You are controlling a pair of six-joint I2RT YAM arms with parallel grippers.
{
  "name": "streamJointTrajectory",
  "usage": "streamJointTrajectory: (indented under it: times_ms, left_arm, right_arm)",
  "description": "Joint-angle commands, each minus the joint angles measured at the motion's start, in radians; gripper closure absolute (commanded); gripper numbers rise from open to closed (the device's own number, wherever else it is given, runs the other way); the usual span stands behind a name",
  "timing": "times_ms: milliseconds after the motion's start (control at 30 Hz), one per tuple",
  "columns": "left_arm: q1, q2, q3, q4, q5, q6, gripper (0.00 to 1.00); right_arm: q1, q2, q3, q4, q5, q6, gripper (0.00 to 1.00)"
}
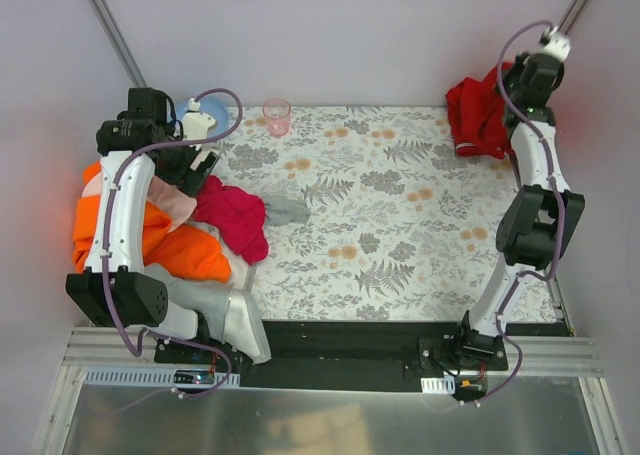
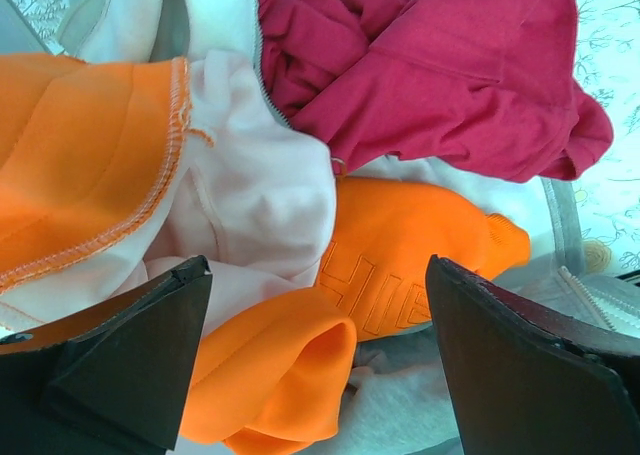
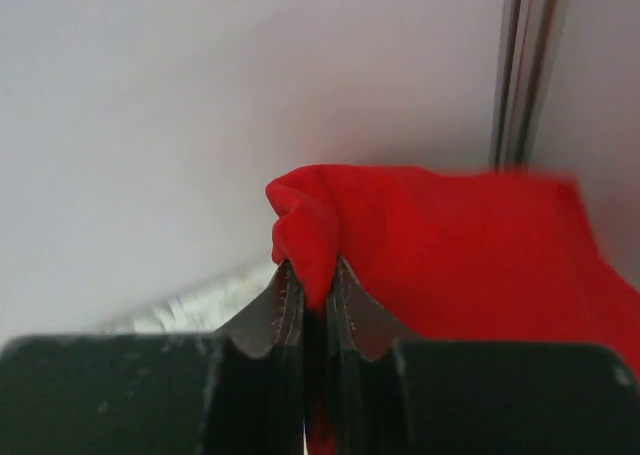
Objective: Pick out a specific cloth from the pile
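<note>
- Right wrist view: right gripper (image 3: 305,280) is clamped tight on a fold of the scarlet cloth (image 3: 450,245). Jaws nearly meet, w/ fabric bunched above the tips.
- Top external: the scarlet cloth (image 1: 476,115) is bunched at the far-right corner of the table (image 1: 400,225), well apart from the pile (image 1: 150,230) on the left. So it's pretty much picked out.
- Risk 1: the grip is only a thin pinch on a soft fold. A quick swing & it could slide out and drop.
- Risk 2: the cloth sits close to the wall and the metal post (image 3: 525,65). The loose part could catch there or drag on the table edge.
- Left gripper (image 2: 315,270) is wide open, holding nothing, over the orange cloth (image 2: 400,255) w/ the magenta cloth (image 2: 460,85) just beyond. If it closes here it grabs the wrong piece.
- Containers: the pink clear cup (image 1: 277,116) stands upright near the far edge and looks empty. The blue bowl (image 1: 214,111) is by the left arm, partly hidden; can't tell what's in it.
- The cup could tip if the cloth gets swept across that way.
</note>
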Motion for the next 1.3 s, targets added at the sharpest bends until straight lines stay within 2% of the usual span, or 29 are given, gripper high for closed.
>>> streamJointTrajectory:
  times_ms: [0,67,133,233,267,333,367,433,467,500,667,800,900,967,1033,1133,1267]
  left_arm:
    - [-0.027,0.008,0.031,-0.024,0.032,-0.028,0.08]
    - [-0.036,0.013,0.03,-0.022,0.041,-0.034,0.07]
    - [-0.047,0.014,0.031,-0.024,0.045,-0.035,0.07]
    - [-0.06,0.008,0.03,-0.022,0.055,-0.038,0.07]
    - [-0.059,0.005,0.027,-0.022,0.056,-0.04,0.07]
    - [-0.088,-0.001,0.015,-0.024,0.058,-0.041,0.07]
    - [-0.093,-0.002,0.008,-0.022,0.058,-0.041,0.07]
    - [-0.096,-0.001,-0.007,-0.02,0.064,-0.043,0.04]
    - [-0.097,-0.001,-0.01,-0.022,0.065,-0.043,0.03]
    - [-0.1,-0.001,-0.012,-0.019,0.068,-0.047,0.03]
    - [-0.119,0.005,0.005,-0.014,0.09,-0.052,0.01]
    - [-0.143,0.019,0.033,-0.008,0.09,-0.061,0.01]
    - [-0.171,0.036,0.051,0.004,0.05,-0.074,0.01]
    - [-0.189,0.042,0.059,0.013,0.041,-0.083,0.01]
    - [-0.2,0.044,0.065,0.03,0.055,-0.103,0.01]
    - [-0.203,0.037,0.05,0.11,0.081,-0.171,0.01]
    - [-0.203,-0.012,-0.094,0.344,0.065,-0.294,0.01]
  right_arm:
    - [0.006,-0.177,-0.28,0.033,0.064,0.13,1.0]
    - [0.006,-0.183,-0.366,-0.002,0.112,0.144,1.0]
    - [0.003,-0.132,-0.379,-0.085,0.127,0.123,1.0]
    - [-0.006,0.022,-0.205,-0.348,0.136,0.095,1.0]
    - [-0.009,0.089,-0.121,-0.448,0.144,0.092,0.9]
    - [-0.012,0.151,0.021,-0.591,0.141,0.106,0.57]
    - [-0.012,0.16,0.064,-0.625,0.136,0.108,0.47]
    - [-0.011,0.13,0.075,-0.622,0.138,0.112,0.32]
    - [-0.011,0.105,0.064,-0.611,0.146,0.114,0.07]
    - [-0.008,0.073,0.054,-0.596,0.162,0.111,0.01]
    - [0.023,-0.099,-0.035,-0.524,0.296,0.011,0.01]
    - [0.092,-0.255,-0.124,-0.473,0.483,-0.142,0.01]
    - [0.167,-0.396,-0.236,-0.402,0.633,-0.245,0.01]
    - [0.213,-0.513,-0.343,-0.351,0.649,-0.27,0.01]
    - [0.242,-0.632,-0.48,-0.343,0.58,-0.242,0.01]
    - [0.264,-0.829,-0.662,-0.348,0.357,-0.164,0.01]
    - [0.268,-1.02,-0.973,-0.189,0.062,-0.087,0.01]
